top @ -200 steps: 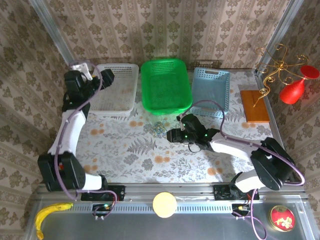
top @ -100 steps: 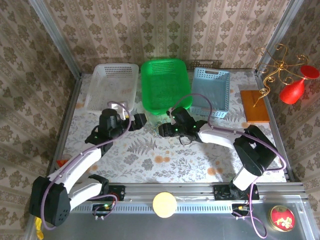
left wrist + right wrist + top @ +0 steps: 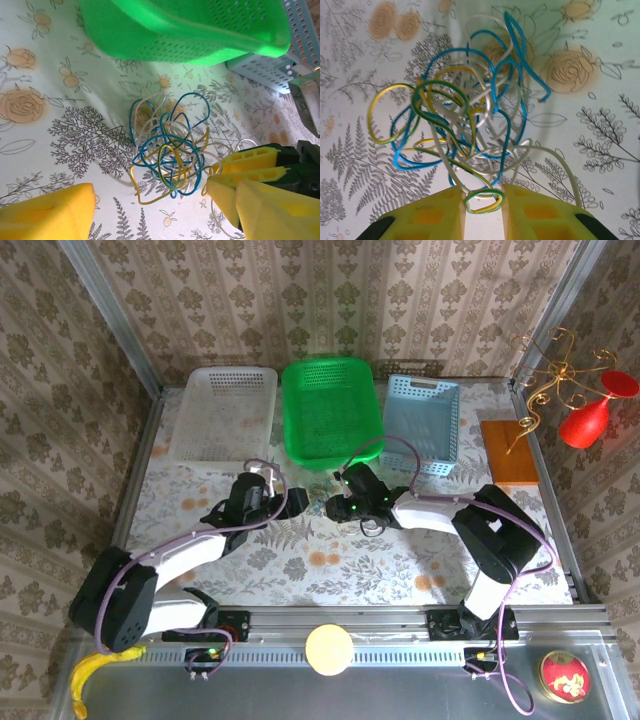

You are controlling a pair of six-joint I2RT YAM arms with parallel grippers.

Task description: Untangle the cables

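Observation:
The cables [image 3: 313, 499] are a small tangle of blue, cream-white, yellow and green-yellow cords lying on the floral table just in front of the green basket. My left gripper [image 3: 296, 503] stands at the tangle's left side. In the left wrist view it [image 3: 150, 220] is open, its yellow fingers wide on either side of the tangle [image 3: 167, 150]. My right gripper [image 3: 335, 506] comes in from the right, and its fingers [image 3: 247, 167] touch the tangle's edge. In the right wrist view it [image 3: 483, 210] is closed to a narrow gap on a green-yellow loop [image 3: 483, 200] of the tangle [image 3: 465, 115].
Along the back stand a white basket [image 3: 225, 415], a green basket [image 3: 332, 410] and a blue basket [image 3: 422, 420]. A wooden board [image 3: 510, 450] with a gold wire stand and a red glass [image 3: 590, 420] sits at the right. A banana [image 3: 95, 670] and a pale ball [image 3: 328, 648] lie by the near rail.
My left arm swung down from the white basket to the tangle's left side. My right gripper slid left up to the tangle.

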